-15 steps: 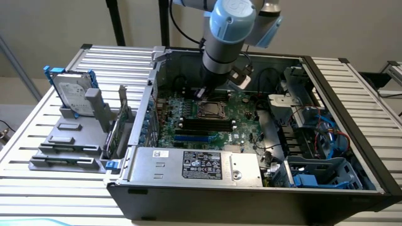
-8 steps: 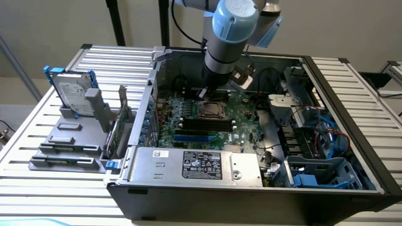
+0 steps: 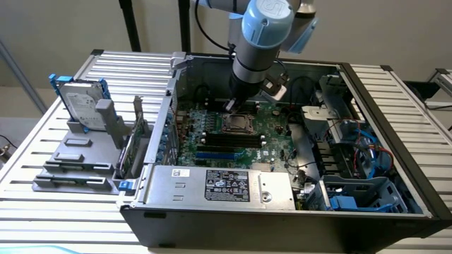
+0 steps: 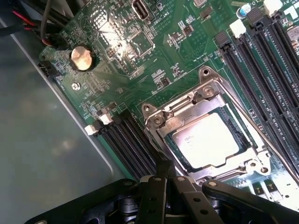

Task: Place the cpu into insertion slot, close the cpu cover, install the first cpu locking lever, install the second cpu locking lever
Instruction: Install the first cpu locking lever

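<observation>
Plain beige wall (image 3: 56, 26); slatted metal table (image 3: 127, 69); black poles (image 3: 130, 24) behind.

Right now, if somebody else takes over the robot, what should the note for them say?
Jaws: shut, nothing between them, tip at the cover's edge.
Cpu: lying in the slot.
Done: cpu placed, cover down over it.
Left: the levers. One rod runs along the cover; I cannot tell if it is locked.
</observation>
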{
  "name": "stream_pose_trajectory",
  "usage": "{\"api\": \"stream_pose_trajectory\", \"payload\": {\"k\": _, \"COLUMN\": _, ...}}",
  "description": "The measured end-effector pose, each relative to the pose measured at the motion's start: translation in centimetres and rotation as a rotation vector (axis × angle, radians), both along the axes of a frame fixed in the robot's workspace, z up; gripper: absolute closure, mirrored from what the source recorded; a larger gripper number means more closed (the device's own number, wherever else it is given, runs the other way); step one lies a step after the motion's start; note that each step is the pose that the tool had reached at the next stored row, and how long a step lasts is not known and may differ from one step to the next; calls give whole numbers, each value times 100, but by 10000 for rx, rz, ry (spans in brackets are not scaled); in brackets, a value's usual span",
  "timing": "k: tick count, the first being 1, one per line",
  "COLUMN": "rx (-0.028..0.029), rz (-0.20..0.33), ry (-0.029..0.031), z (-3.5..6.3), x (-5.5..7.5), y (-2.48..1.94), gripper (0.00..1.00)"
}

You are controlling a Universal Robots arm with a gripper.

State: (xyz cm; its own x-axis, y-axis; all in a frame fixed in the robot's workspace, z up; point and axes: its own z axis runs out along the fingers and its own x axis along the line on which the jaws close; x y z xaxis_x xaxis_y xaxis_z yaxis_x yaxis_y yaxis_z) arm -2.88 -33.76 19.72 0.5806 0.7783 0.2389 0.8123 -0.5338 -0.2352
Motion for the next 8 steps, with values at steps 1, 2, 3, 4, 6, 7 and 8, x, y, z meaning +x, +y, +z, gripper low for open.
{"api": "stream_pose_trajectory", "payload": {"k": 1, "rx": -9, "rz": 0, "ry": 0, "z": -1, "x": 5, "y": 1, "gripper": 89}}
{"api": "stream_pose_trajectory", "payload": {"k": 2, "rx": -20, "rz": 0, "ry": 1, "z": -3, "x": 12, "y": 3, "gripper": 89}}
{"api": "stream_pose_trajectory", "payload": {"k": 3, "rx": -29, "rz": 0, "ry": 1, "z": -4, "x": 18, "y": 4, "gripper": 89}}
{"api": "stream_pose_trajectory", "payload": {"k": 4, "rx": -39, "rz": 0, "ry": 0, "z": -5, "x": 23, "y": 5, "gripper": 89}}
{"api": "stream_pose_trajectory", "payload": {"k": 6, "rx": -60, "rz": 0, "ry": 1, "z": -7, "x": 33, "y": 8, "gripper": 89}}
{"api": "stream_pose_trajectory", "payload": {"k": 7, "rx": -71, "rz": 0, "ry": 1, "z": -8, "x": 38, "y": 9, "gripper": 89}}
{"api": "stream_pose_trajectory", "payload": {"k": 8, "rx": -81, "rz": 0, "ry": 1, "z": -9, "x": 43, "y": 11, "gripper": 89}}
